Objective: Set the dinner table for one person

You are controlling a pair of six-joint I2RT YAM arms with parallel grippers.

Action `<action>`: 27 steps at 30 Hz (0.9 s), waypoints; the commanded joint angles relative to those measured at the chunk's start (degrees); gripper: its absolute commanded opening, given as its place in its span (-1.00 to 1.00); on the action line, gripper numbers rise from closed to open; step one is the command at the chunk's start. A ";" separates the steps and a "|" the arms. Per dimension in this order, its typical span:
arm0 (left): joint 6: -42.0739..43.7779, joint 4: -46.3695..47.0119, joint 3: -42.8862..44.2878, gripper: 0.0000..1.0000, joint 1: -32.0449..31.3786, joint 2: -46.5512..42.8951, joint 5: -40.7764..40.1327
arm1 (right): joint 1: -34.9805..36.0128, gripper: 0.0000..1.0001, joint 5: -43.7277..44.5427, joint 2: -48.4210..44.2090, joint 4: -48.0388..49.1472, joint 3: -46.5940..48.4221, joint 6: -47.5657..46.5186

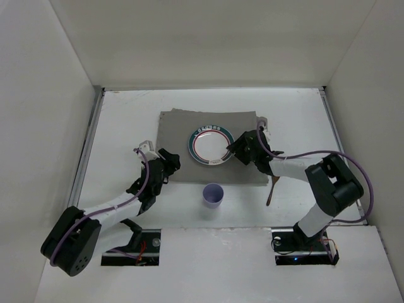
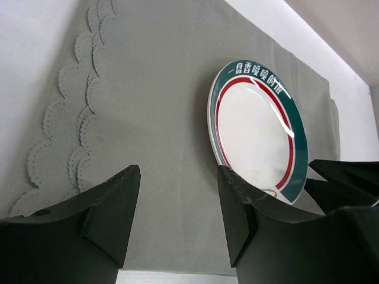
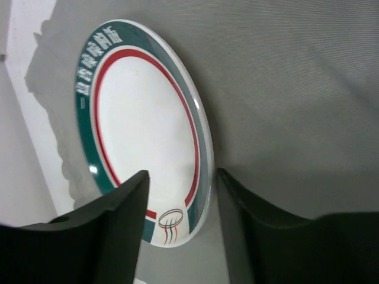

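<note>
Dinner table (image 1: 123,126) fills the floor of the white enclosure, with both arm bases at its near edge. A grey mat (image 1: 177,129) lies at its middle, and a plate (image 1: 208,146) with a green-and-red ring sits flat on the mat.

Right gripper (image 1: 233,149) is at the plate's right edge. The jaws are spread and the rim shows in the gap between them, and we see no pinch. Left gripper (image 1: 172,159) is low over the mat's left part, jaws also spread, with nothing between them.

A purple cup (image 1: 213,195) stands upright on the bare table just off the mat's near edge. A thin brown utensil (image 1: 272,189) lies by the mat's near right corner, close under the right forearm. We cannot tell what kind it is.

Risks as we judge them:
- With the right jaws straddling the rim, a sideways pull-out could catch it and drag or tip the plate.
- The cup sits between the two arms, so a low sweep from either could knock it over.
- The utensil lies flat and thin — a grab may slip, or a finger may snag the mat corner.
- The mat's scalloped left edge looks doubled over, and left fingers skimming it could bunch the cloth and shift the plate.
</note>
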 commanded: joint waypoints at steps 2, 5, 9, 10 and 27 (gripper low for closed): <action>0.01 1.98 0.63 0.05 -0.07 1.02 -0.96 | 1.35 0.23 3.88 -7.90 -7.54 0.13 -8.61; -0.17 0.75 0.55 0.02 0.46 -0.29 -1.13 | 3.89 0.30 5.38 -14.67 -15.18 0.92 -16.69; -0.34 -1.53 1.51 -0.33 0.63 0.84 -0.96 | 10.65 0.51 7.49 -23.99 -25.65 2.07 -27.16; -0.87 -2.32 1.69 -0.48 0.89 1.36 -0.96 | 12.59 0.53 6.97 -25.84 -27.67 2.50 -29.70; -9.31 -9.01 0.90 -0.75 9.86 6.02 1.50 | 30.54 0.24 -1.11 -23.76 -42.55 8.57 -37.46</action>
